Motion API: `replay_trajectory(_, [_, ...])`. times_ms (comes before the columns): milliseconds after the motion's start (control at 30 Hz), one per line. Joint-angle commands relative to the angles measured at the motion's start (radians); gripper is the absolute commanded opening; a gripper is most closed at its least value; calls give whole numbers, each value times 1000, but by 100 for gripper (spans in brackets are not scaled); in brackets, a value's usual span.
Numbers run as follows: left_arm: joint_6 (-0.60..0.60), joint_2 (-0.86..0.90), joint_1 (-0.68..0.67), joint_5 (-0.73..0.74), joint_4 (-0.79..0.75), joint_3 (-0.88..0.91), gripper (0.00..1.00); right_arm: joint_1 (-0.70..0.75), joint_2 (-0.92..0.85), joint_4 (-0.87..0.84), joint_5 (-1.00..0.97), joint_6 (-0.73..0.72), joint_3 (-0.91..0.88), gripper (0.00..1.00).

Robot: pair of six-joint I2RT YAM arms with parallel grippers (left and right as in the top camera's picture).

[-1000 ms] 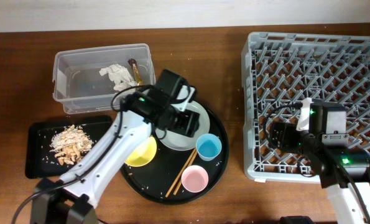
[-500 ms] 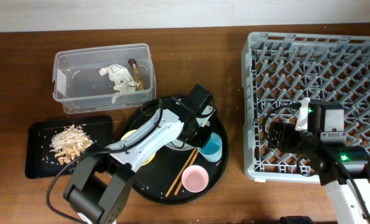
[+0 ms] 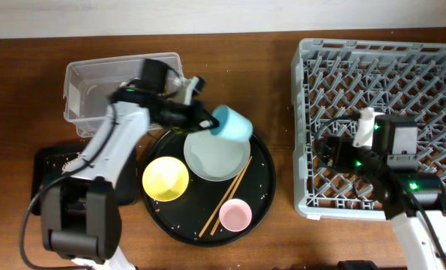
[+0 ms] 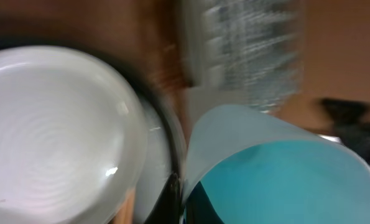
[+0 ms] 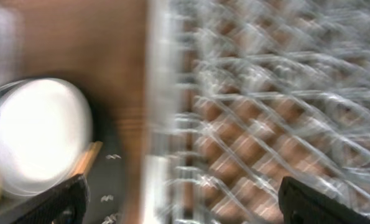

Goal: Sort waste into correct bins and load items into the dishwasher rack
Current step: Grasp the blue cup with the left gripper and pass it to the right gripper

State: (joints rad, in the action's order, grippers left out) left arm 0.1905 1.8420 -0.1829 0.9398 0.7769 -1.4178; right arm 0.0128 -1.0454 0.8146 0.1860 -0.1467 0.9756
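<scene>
Now lifted off round black tray [image 3: 179,219]: light blue cup [image 3: 232,124], tilted, clamped in left hand [image 3: 201,118]; loading step underway. Right hand [image 3: 330,152] spread wide, empty, over dishwasher rack [image 3: 380,45]

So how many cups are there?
2. The light blue cup is held tilted in the left tool, above the plate. The pink cup stands on the round black tray, beside the chopsticks. I see no others.

Brown wooden table [image 3: 279,112], clear tub [image 3: 95,66], shallow black tray [image 3: 43,191], round black tray [image 3: 191,219], grey dishwasher rack [image 3: 301,150]
</scene>
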Motion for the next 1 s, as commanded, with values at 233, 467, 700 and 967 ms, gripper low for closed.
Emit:
replay_trajectory(233, [84,-27,-45,431,-95,-19,0,0,-209,-164,1001,202,16,98])
replay_trajectory(467, [184,-27,-121,422,-190,-19,0,-42,-241,-278,1036,194,16,98])
replay_trajectory(700, [209,-27,-138,423,-194,-19,0,-100,-242,-357,1033,191,16,97])
replay_trajectory(967, [209,-27,-138,422,-193,-19,0,-98,-242,-385,924,191,17,88])
